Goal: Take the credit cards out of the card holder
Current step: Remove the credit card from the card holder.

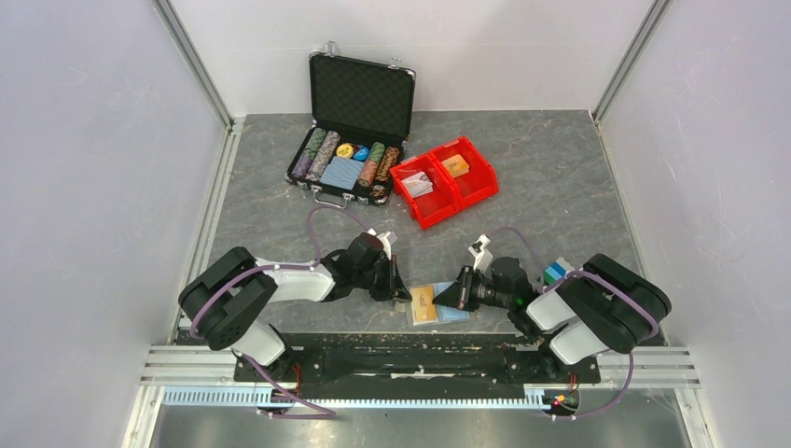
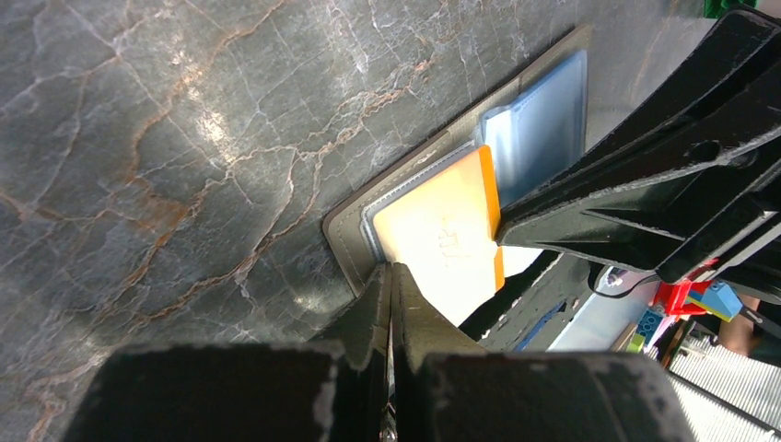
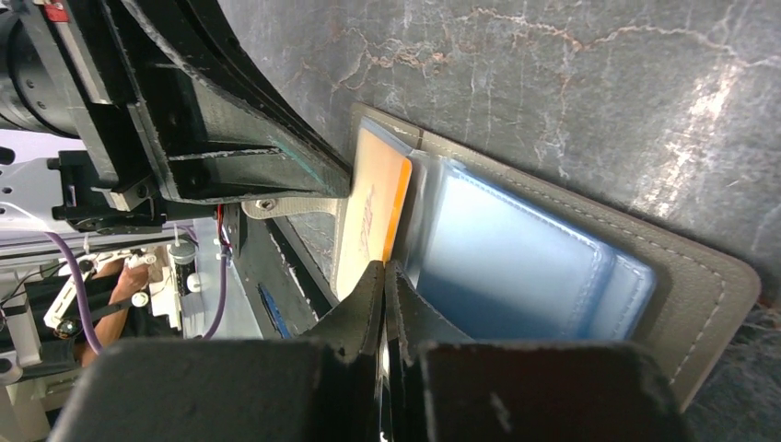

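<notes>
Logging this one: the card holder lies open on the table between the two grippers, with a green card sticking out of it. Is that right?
Not quite. The card is orange-yellow, not green, as the left wrist view shows. The card holder does lie open on the table between the left gripper and the right gripper.
</notes>
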Tool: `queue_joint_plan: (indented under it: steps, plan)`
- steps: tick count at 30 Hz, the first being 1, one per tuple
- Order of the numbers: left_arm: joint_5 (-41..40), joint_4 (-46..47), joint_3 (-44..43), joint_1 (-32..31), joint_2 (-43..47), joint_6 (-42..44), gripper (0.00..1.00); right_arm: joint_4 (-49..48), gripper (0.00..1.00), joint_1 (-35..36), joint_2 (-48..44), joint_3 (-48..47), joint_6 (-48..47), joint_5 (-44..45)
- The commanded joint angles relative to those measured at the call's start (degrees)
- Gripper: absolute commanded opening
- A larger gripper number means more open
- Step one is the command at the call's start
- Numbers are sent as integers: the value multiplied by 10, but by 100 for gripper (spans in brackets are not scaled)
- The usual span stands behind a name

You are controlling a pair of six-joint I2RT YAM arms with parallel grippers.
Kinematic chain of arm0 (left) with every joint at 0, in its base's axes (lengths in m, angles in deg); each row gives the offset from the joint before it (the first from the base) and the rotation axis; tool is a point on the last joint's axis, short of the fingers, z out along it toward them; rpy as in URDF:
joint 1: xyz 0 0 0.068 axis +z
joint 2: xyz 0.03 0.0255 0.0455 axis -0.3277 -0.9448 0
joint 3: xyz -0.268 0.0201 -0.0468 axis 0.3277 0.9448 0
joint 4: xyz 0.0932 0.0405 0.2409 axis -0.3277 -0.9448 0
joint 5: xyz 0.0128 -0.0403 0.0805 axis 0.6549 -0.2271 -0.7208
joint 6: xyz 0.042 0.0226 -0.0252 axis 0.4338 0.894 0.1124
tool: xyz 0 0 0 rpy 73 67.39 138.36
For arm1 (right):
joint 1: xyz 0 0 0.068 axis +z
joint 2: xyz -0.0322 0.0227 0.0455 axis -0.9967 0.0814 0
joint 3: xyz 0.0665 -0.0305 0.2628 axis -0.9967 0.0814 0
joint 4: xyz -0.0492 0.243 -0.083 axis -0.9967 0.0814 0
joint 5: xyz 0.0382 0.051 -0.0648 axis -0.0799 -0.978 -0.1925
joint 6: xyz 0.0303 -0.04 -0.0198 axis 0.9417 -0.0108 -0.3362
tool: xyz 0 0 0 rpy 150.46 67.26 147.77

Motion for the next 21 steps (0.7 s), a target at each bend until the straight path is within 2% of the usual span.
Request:
queue_joint_plan:
  steps: [1,13,21]
  plan:
    - [-10,-65,-10,-8,-20,4,2,-38,0,3,-37,3,-2,13]
    - [-21,-103,-30,-8,-18,21,2,152,0,-35,-185,27,-69,48]
    - [-24,-111,-44,-8,-6,26,2,241,0,-65,-239,11,-108,45]
